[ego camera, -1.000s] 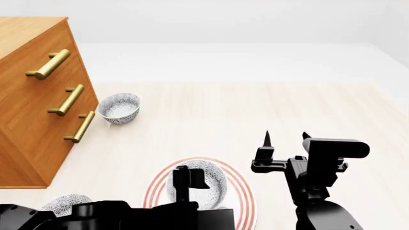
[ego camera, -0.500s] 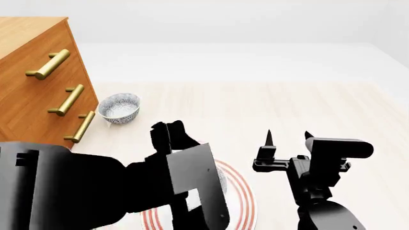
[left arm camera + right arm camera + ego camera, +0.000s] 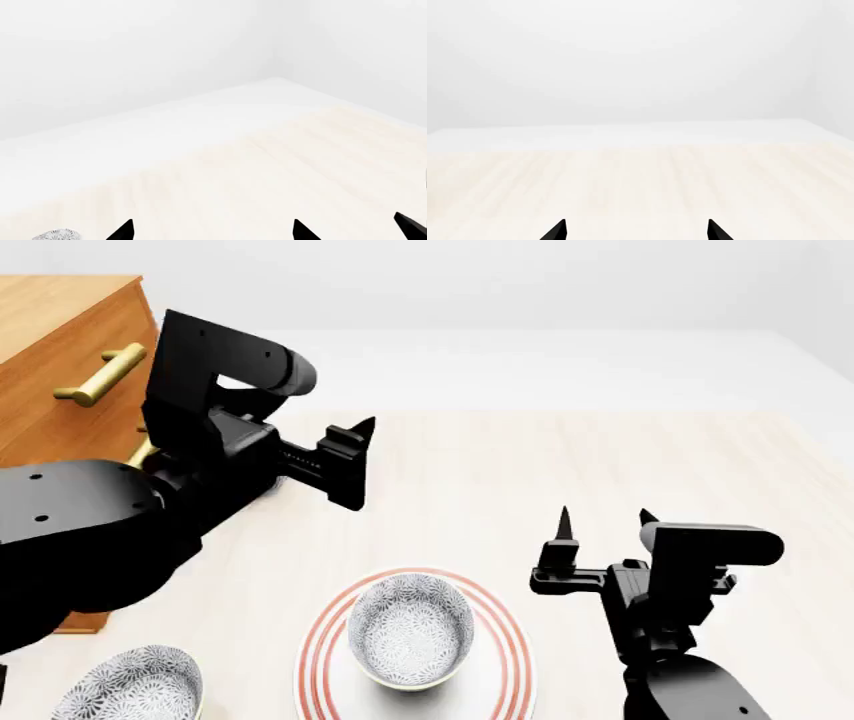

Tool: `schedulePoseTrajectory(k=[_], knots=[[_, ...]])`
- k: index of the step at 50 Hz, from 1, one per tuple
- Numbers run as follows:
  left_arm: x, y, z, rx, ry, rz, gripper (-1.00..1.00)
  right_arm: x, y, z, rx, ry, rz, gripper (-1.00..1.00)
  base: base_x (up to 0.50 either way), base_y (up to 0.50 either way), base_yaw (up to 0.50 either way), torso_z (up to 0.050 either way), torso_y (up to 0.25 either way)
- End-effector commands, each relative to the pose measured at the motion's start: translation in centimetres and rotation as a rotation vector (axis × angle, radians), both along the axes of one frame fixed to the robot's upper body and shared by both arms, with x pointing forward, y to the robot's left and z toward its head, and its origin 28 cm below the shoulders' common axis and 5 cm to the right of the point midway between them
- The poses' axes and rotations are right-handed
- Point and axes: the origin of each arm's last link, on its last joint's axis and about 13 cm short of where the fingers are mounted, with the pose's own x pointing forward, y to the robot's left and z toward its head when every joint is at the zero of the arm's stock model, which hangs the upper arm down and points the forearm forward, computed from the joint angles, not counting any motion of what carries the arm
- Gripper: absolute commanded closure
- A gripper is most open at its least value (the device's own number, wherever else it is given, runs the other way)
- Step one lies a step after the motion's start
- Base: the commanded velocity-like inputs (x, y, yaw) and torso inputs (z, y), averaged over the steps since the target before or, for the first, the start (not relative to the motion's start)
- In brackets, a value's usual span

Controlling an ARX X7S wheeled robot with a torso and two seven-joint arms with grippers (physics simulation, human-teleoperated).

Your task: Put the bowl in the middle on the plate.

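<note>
In the head view the speckled grey-blue bowl point(image 3: 410, 630) sits upright on the red-ringed plate point(image 3: 513, 645), near the front edge of the view. My left gripper point(image 3: 358, 462) hangs open well above and behind the bowl, empty. In the left wrist view the left gripper point(image 3: 213, 231) shows its two spread tips with bare tabletop between them. My right gripper point(image 3: 605, 518) stands open to the right of the plate and holds nothing. The right wrist view shows the right gripper point(image 3: 636, 230) as two tips with bare table between them.
A second speckled bowl point(image 3: 134, 685) rests at the front left, beside the plate. A wooden dresser point(image 3: 60, 335) with brass handles point(image 3: 104, 373) stands at the left, partly hidden by my left arm. A sliver of a speckled bowl point(image 3: 59, 235) shows in the left wrist view.
My left arm has lifted off the plate and swung up and back, uncovering the bowl on the plate and now hiding the bowl by the dresser. The right arm barely moved.
</note>
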Motion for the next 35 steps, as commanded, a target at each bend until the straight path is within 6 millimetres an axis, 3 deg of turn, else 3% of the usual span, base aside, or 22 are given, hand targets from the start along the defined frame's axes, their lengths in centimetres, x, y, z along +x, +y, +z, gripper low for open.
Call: schedulePoseTrajectory(k=[1,7,14,20,35], knots=[[0.5,0.8,-3.6,-0.162,-0.051,0.251,-1.00,0.2,-0.1,1.3,-0.023,-0.033,-0.008,-1.00,0.00,0.00,0.00,0.000,0.000],[0.5,0.1,-4.2,-0.162,-0.138,0.307,-1.00,0.9,0.1,3.7,-0.119,-0.091,-0.020,-1.00,0.00,0.00,0.00,0.000,0.000],[0.8,-0.7,-3.9,-0.131,-0.191,0.323,-1.00,2.2,0.1,9.4,-0.220,-0.202,-0.033,-1.00,0.00,0.00,0.00,0.000,0.000],[1.2,-0.9,-3.1,-0.122,-0.221,0.327,-1.00,2.3,0.3,11.8,-0.252,-0.236,-0.033,-1.00,0.00,0.00,0.00,0.000,0.000],[1.4,-1.0,-1.6,-0.131,-0.298,0.342,-1.00,2.7,0.5,13.3,-0.276,-0.269,-0.022,-1.00,0.00,0.00,0.00,0.000,0.000]])
